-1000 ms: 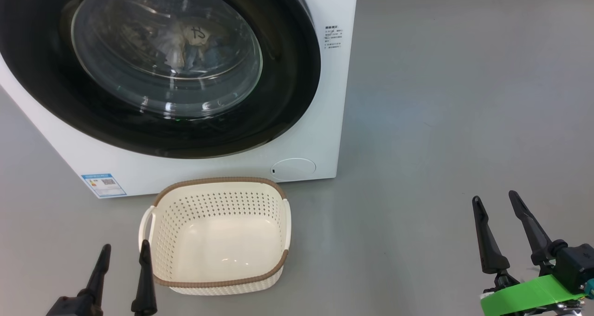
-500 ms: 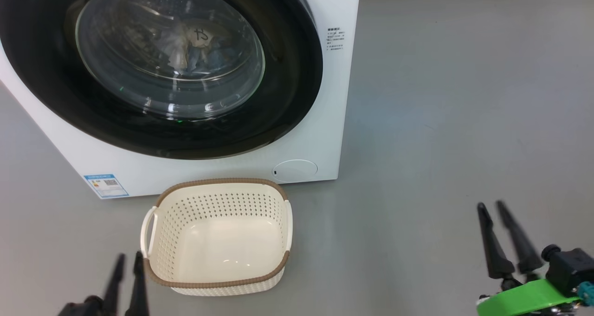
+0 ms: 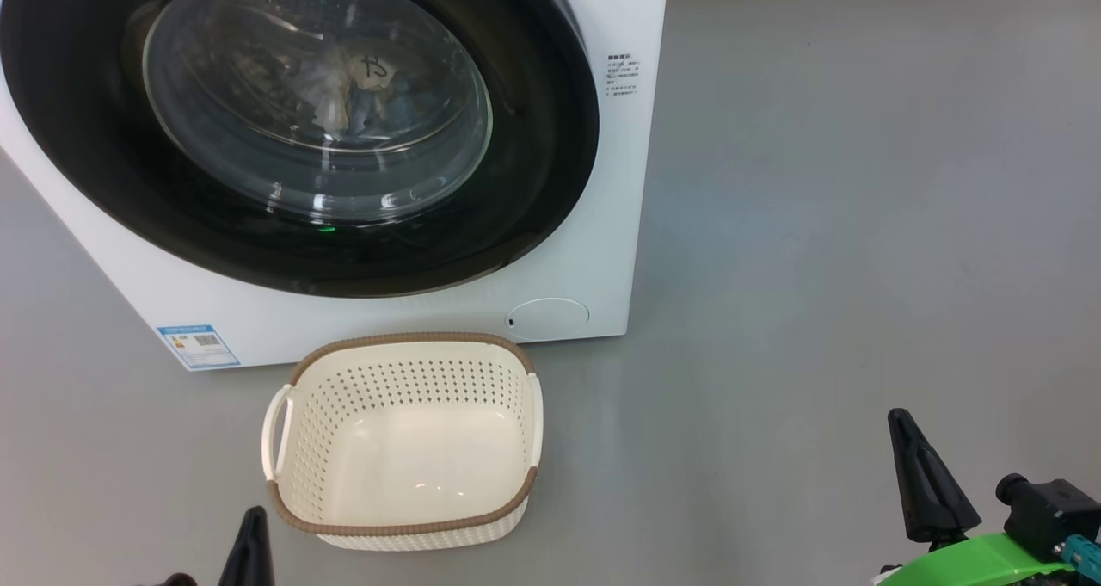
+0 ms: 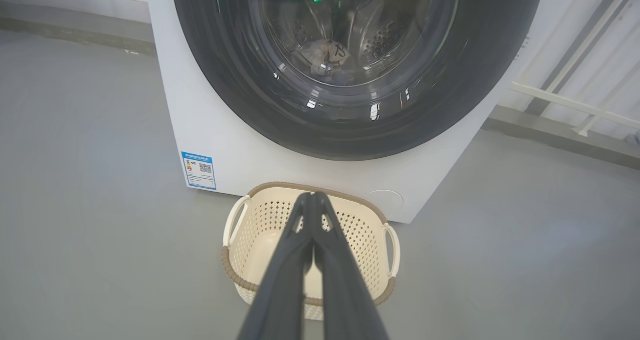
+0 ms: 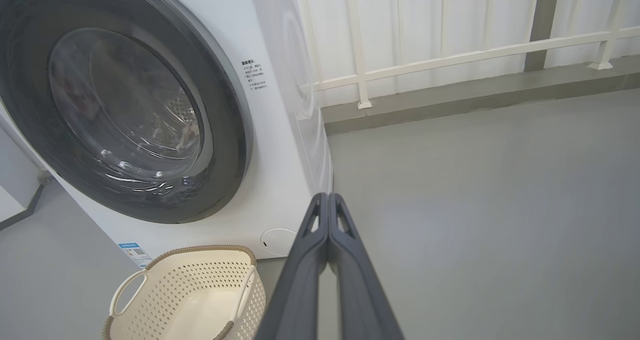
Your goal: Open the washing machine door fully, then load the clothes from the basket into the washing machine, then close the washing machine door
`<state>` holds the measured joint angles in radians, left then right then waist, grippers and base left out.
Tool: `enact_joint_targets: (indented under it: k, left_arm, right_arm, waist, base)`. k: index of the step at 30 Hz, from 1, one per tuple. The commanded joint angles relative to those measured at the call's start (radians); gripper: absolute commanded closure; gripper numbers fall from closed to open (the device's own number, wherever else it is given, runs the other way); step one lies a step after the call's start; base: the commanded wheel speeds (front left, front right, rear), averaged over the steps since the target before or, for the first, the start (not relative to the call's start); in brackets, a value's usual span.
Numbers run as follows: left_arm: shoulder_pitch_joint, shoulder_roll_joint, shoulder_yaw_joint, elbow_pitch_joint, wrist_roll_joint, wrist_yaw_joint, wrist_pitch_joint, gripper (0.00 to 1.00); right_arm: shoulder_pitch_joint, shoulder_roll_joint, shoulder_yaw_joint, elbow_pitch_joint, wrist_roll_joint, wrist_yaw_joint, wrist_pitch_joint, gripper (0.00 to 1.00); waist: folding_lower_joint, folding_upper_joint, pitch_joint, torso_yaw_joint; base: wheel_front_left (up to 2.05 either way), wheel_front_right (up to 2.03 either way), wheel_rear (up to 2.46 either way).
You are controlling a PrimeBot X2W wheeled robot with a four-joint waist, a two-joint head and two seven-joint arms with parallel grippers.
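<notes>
The white washing machine (image 3: 593, 250) stands at the upper left, its round black-rimmed door (image 3: 550, 164) shut against the front. Through the glass bowl I see clothes (image 3: 365, 87) lying in the drum, light blue and cream. The cream basket (image 3: 404, 349) with a brown rim sits on the floor just in front of the machine, and nothing lies in it. My left gripper (image 3: 251, 526) is at the bottom left, beside the basket's near left corner, shut on nothing. My right gripper (image 3: 903, 427) is at the lower right over bare floor, shut, fingers pressed together (image 5: 327, 200).
Grey floor (image 3: 817, 225) spreads wide to the right of the machine. A white railing (image 5: 450, 58) with a low kerb runs behind the machine. A blue label sticker (image 3: 198, 345) marks the machine's lower left front.
Both grippers went from open to shut with nothing between the fingers, and both drew back toward the bottom edge of the head view. The camera shifted slightly.
</notes>
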<state>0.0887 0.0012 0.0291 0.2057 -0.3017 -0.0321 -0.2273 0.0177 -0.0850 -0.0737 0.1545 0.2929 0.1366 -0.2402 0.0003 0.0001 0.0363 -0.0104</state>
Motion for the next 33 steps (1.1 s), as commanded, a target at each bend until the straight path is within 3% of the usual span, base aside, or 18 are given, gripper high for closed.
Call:
enact_joint_targets:
  k: [1,33]
  left_arm:
    - [-0.023,0.011,0.009,-0.018,-0.031,-0.008,0.007,1.00]
    - [-0.071,0.021,0.029,-0.002,-0.378,-0.032,0.097,1.00]
  right_arm:
    - [-0.019,-0.006,0.002,-0.020,0.032,-0.001,0.005,1.00]
    - [-0.048,-0.003,0.002,0.010,0.391,-0.002,0.091,1.00]
  waist:
    - [-0.0001,-0.0001,0.001,0.000]
    - [-0.0003,-0.0001,-0.008,0.003]
  base:
    - [0.00,0.00,0.00]
    - [0.00,0.00,0.00]
